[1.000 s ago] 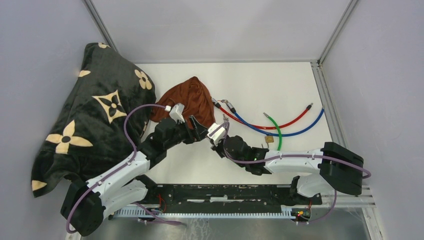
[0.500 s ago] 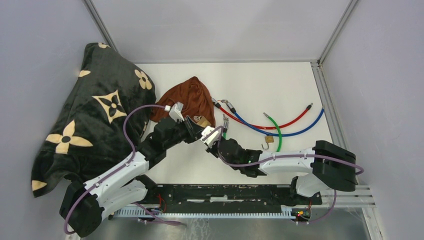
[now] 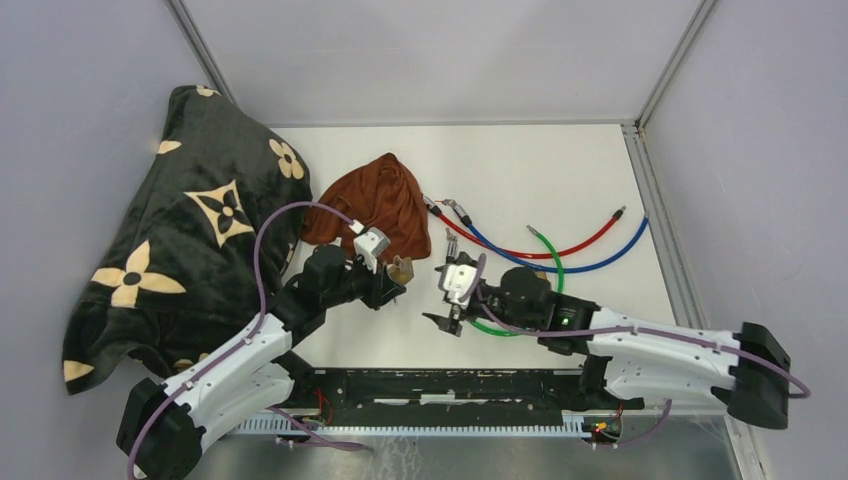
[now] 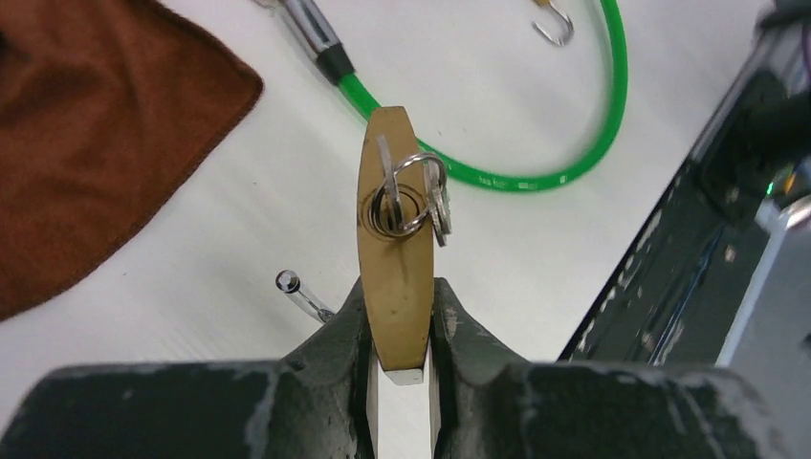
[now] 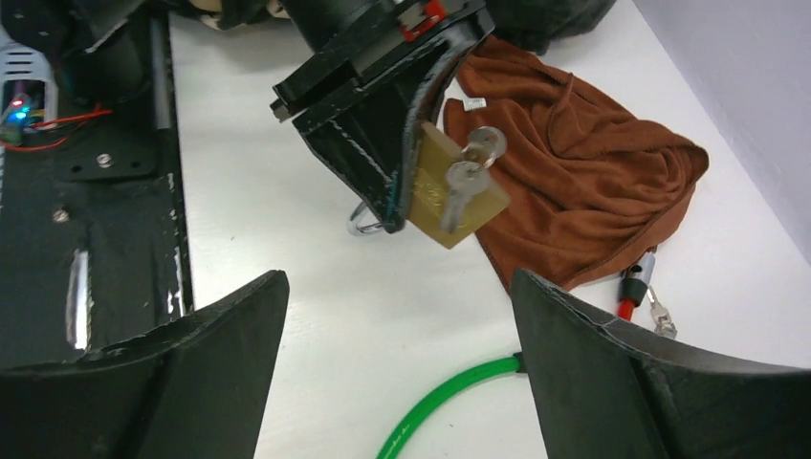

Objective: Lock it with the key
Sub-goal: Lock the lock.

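1. The right claw (image 3: pixel 443 293) is nearest, high over the middle of the white table (image 3: pixel 600 170). Its jaws are wide apart and hold nothing. A second ago they were squeezed shut, by the lock.
2. Just to its left is the left claw (image 4: pixel 400 316), which has closed since then. It pinches the small gold metal padlock (image 4: pixel 394 239) by its flat sides, up off the table.
3. A silver key (image 4: pixel 385 172) sits in the padlock's keyhole. A spare key (image 4: pixel 438 199) hangs from the ring.
4. So the padlock has passed from right to left. The right claw now looks free to turn the key.
5. Farther back lie a green cable (image 3: pixel 556 270) and a brown cloth (image 3: pixel 385 200).
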You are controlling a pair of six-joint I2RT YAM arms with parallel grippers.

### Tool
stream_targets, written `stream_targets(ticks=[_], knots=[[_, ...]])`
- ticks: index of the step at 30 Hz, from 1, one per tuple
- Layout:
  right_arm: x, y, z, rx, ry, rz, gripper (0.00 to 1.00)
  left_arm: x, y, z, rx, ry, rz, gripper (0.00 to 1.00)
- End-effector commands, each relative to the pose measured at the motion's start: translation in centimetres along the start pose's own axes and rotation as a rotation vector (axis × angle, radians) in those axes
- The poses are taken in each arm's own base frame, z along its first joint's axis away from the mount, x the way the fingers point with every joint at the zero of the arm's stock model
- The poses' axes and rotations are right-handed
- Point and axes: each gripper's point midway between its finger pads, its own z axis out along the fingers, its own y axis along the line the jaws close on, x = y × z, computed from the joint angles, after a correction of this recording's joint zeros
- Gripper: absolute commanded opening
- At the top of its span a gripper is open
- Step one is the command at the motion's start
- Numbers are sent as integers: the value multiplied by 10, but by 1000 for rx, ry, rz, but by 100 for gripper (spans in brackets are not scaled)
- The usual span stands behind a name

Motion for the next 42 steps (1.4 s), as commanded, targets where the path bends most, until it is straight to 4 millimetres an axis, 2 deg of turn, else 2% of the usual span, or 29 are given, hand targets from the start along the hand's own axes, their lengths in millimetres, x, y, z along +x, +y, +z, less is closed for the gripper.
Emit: stream_targets(ticks=[1,5,10,15,18,23,26,29,31,32,34,35,38,40,42], knots=[[8,20,-33,-215,-7,-67,92,-12,-36,-14,276,-20,474,2],[3,11,-31,-254,-25,-121,93,5,-47,-23,406,57,618,2],[12,-1,-7,-326,60,-72,86,5,-50,-29,439,95,720,2],[19,13,27,-448,131,35,76,4,-51,-30,445,110,759,2],[19,18,37,-479,118,68,73,3,-53,-31,452,106,772,2],[17,22,46,-508,100,91,68,-2,-57,-33,463,96,773,2],[12,24,53,-525,69,103,60,-1,-59,-33,472,100,757,2],[12,27,57,-543,60,128,56,-1,-60,-33,475,102,744,2],[11,30,57,-555,49,145,48,-1,-61,-34,475,102,735,2],[11,30,58,-555,47,152,40,-3,-62,-33,472,97,725,2],[11,29,59,-545,52,154,11,-7,-64,-33,473,84,709,2],[13,28,59,-535,59,153,0,-8,-66,-34,478,76,705,2],[13,22,53,-496,60,149,0,-11,-68,-35,470,65,673,3],[9,14,48,-456,43,166,0,-13,-67,-35,447,52,634,30],[2,3,42,-401,8,188,0,-16,-67,-36,426,30,602,51]])
